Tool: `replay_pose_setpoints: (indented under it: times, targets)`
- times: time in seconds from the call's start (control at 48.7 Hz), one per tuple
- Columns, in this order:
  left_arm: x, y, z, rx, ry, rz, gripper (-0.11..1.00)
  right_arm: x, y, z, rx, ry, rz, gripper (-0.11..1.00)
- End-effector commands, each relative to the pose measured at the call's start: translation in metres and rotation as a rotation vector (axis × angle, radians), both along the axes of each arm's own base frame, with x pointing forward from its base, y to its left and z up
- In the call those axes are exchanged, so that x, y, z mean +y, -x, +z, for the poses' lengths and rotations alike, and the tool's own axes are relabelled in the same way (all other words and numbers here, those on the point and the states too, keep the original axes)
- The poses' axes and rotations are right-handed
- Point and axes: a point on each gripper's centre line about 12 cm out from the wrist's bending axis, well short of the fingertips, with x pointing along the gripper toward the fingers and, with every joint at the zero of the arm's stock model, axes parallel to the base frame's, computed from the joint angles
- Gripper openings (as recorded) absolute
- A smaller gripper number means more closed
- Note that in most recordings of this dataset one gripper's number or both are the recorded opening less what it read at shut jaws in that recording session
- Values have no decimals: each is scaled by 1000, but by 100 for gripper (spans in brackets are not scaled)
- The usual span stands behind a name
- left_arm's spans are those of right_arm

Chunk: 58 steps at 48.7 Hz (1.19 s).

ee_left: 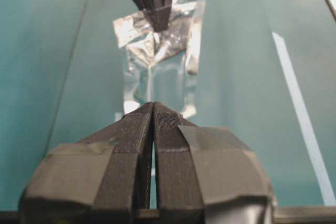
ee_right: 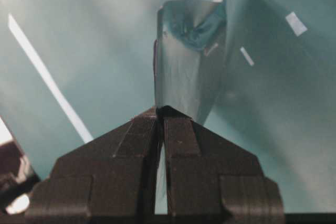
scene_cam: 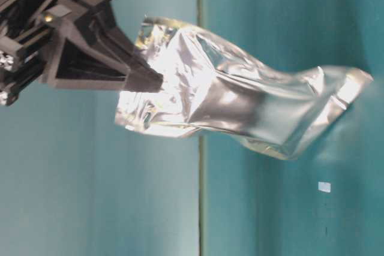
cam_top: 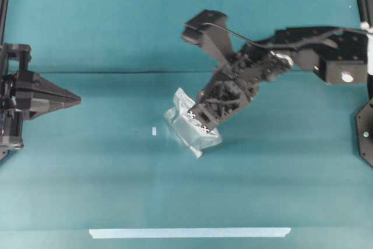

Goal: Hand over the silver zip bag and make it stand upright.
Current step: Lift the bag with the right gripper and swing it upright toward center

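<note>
From the overhead view I see the right gripper (cam_top: 202, 122) clamped on the silver zip bag (cam_top: 187, 126) near the middle of the teal table (cam_top: 116, 173), its fingers pinching one end of the pouch. At table level the bag (scene_cam: 240, 103) is a shiny, crinkled foil pouch with bright glare spots, a darker grey band across its middle and flat sealed edges; the far corner flares out pale. Whether its lower end touches the table I cannot tell. My left wrist camera shows the left gripper (ee_left: 153, 109) with both fingers pressed together on nothing, pointing at the bag (ee_left: 157, 61), well apart from it. In the right wrist view the foil (ee_right: 186, 61) rises straight out of the pinched fingertips, smooth and reflecting the teal around it. A pale tape strip (cam_top: 189, 232) lies along the near table edge, and 1 small white mark (cam_top: 154, 131) sits just left of the bag.
</note>
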Motion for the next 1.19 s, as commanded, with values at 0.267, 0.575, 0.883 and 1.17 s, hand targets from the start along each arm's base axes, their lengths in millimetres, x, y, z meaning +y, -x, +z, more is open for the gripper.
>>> replay_pose_setpoints:
  times: [0.267, 0.575, 0.883, 1.17]
  targets:
    - [1, 0, 6, -19, 33, 11, -1, 10, -25, 43, 90, 104, 242, 2]
    - [3, 1, 3, 8, 57, 24, -1, 17, -36, 46, 155, 292, 400, 2]
    - [8, 1, 2, 11, 57, 50, -1, 21, -36, 43, 159, 454, 583, 2]
    - [12, 2, 7, -29, 80, 71, -1, 22, -34, 36, 176, 496, 654, 2]
